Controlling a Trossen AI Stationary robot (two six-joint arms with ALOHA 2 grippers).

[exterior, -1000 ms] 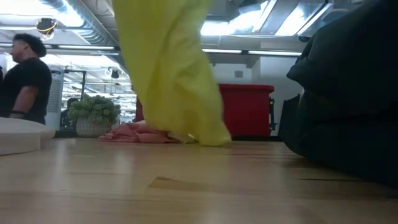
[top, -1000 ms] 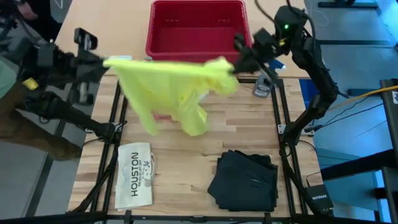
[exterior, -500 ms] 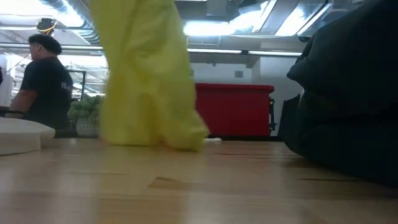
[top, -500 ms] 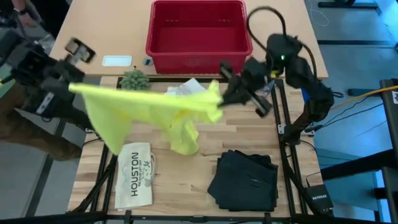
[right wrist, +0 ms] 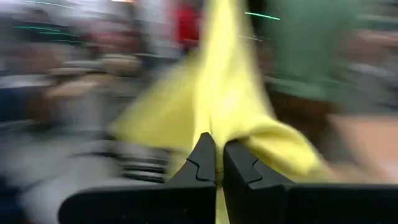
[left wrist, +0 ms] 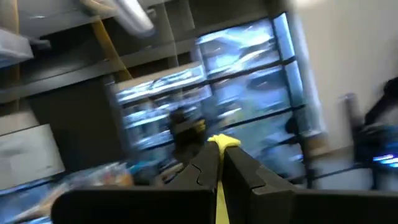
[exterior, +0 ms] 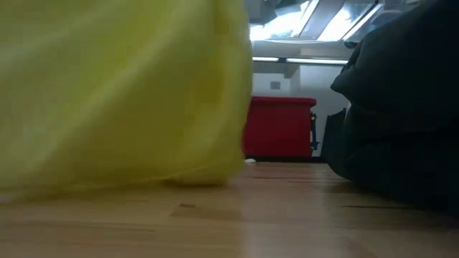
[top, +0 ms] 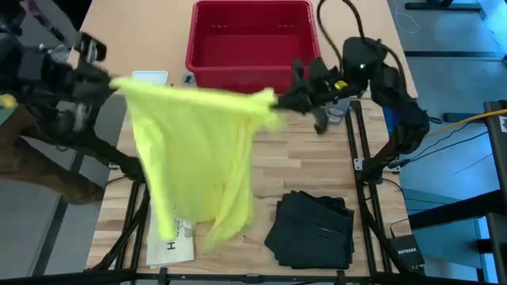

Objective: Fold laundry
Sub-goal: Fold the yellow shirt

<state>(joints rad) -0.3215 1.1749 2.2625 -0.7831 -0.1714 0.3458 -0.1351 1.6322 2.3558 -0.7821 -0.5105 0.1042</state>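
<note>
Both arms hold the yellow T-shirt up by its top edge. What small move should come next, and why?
Probably lower both arms together toward the near table edge, to lay the yellow T-shirt flat. The left gripper and right gripper are shut on its top corners, and it hangs spread, its hem already over the white "HOUSTON" item, beside the folded black trousers.

One yellow T-shirt (top: pixel 194 154) up in the air, one pile of black trousers (top: pixel 313 229) on the table, one red basket (top: pixel 252 36) at the back. One white printed item (top: pixel 173 247) peeks out under the shirt. Two grippers, left (top: pixel 111 75) and right (top: pixel 279 99), both clamped on the shirt.
</note>
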